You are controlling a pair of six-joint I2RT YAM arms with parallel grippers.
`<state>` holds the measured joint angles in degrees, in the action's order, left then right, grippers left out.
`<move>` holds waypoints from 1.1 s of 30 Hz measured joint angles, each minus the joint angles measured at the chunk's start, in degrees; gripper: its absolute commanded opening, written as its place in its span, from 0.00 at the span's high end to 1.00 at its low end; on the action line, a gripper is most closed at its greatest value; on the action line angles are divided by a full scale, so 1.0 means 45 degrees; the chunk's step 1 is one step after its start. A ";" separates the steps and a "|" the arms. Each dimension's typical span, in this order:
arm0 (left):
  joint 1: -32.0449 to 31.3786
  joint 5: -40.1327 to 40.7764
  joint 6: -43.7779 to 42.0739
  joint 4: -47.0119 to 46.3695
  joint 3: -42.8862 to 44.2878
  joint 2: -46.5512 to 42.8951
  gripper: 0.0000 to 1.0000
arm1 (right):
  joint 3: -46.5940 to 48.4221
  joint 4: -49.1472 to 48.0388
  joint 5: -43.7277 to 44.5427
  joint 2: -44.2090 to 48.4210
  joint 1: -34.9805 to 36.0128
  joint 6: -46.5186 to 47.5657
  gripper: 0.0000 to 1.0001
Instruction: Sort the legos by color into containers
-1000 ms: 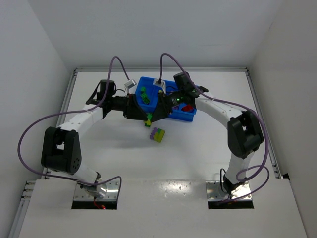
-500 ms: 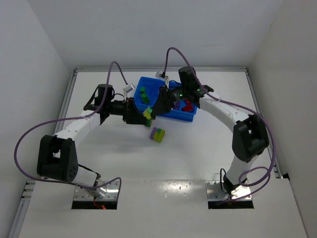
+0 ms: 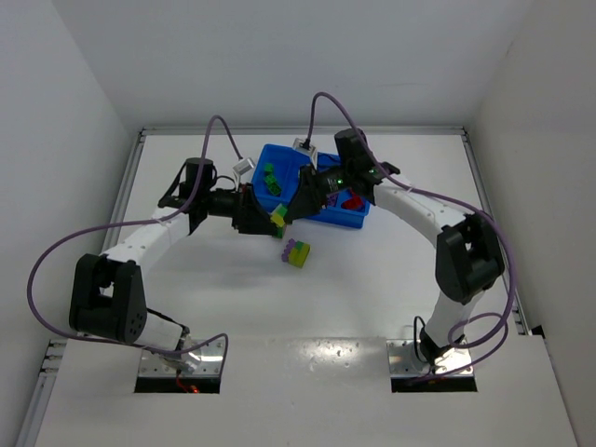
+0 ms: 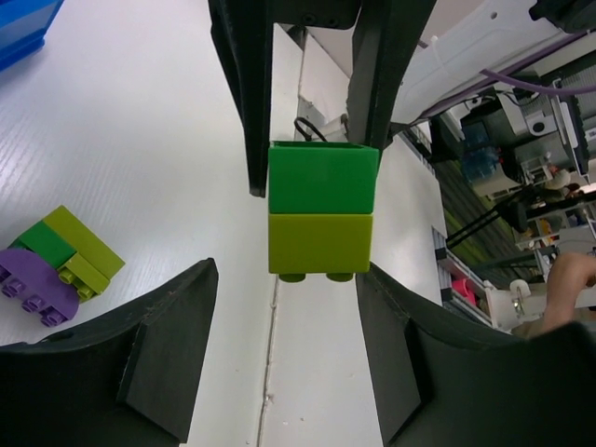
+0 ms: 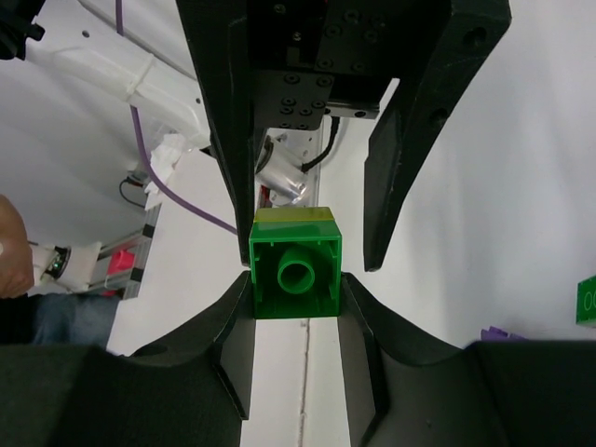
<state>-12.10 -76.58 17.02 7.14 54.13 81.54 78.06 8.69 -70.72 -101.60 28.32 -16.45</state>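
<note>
A green brick (image 5: pixel 296 277) joined to a yellow-green brick (image 4: pixel 319 242) hangs above the table just in front of the blue tray (image 3: pixel 358 222). My right gripper (image 5: pixel 296 289) is shut on the green brick's sides. Facing it, my left gripper (image 4: pixel 284 279) stands open, its fingers either side of the yellow-green brick's end without clamping it. From above, the joined pair (image 3: pixel 277 216) sits between the two wrists. A purple, green and yellow-green cluster (image 3: pixel 296 252) lies on the table nearby, and shows again as the cluster (image 4: pixel 56 265) at the left of the left wrist view.
Green legos (image 3: pixel 270 179) lie in the tray's left part and red ones (image 3: pixel 352 200) in its right part. Both arms reach in over the table's far middle, with their cables arching above. White walls close the table's left, right and back.
My left gripper has opened and let go of the yellow-green brick. The joined pair, still in my right gripper, has risen slightly toward the tray.
</note>
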 measured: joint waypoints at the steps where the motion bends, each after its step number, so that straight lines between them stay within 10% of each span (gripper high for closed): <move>1: 0.0000 -0.0024 -0.0005 0.0000 0.0000 -0.0005 0.36 | -0.0019 0.0000 0.0000 -0.0024 0.0024 0.0010 0.91; 25: 0.0000 -0.0296 -0.0044 0.0010 0.0199 -0.0005 0.98 | -0.0398 0.0180 0.0097 -0.0126 0.0180 0.0253 0.92; 33: -0.0058 0.0301 -0.0005 -0.0461 -0.0243 -0.0398 1.00 | -0.0398 0.0209 0.0165 -0.0126 -0.0019 0.0355 0.93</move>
<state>-12.36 -75.22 16.99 5.06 53.04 79.75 76.27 9.63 -69.97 -102.17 28.23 -14.85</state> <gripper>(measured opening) 0.416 0.362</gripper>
